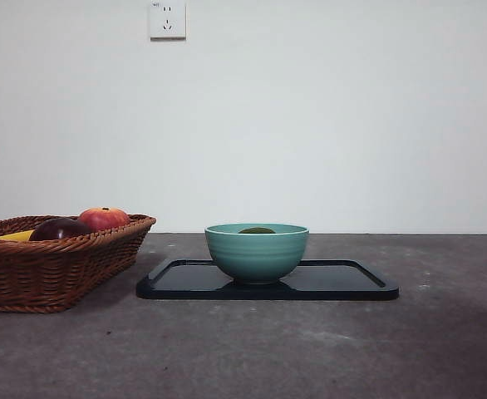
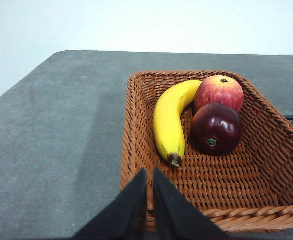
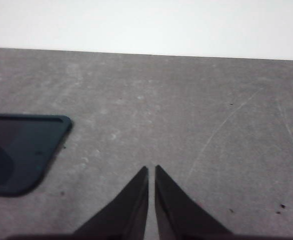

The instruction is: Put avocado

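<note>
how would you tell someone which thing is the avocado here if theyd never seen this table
Find the black tray on the grey table; a teal bowl stands on it. The avocado is the dull dark-green dome just peeking over the bowl's rim. It is the only fruit there: the apple, purple fruit and banana lie in the wicker basket.

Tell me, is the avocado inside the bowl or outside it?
Inside. The avocado's dark-green top shows just above the rim of the teal bowl, which stands on the black tray.
</note>
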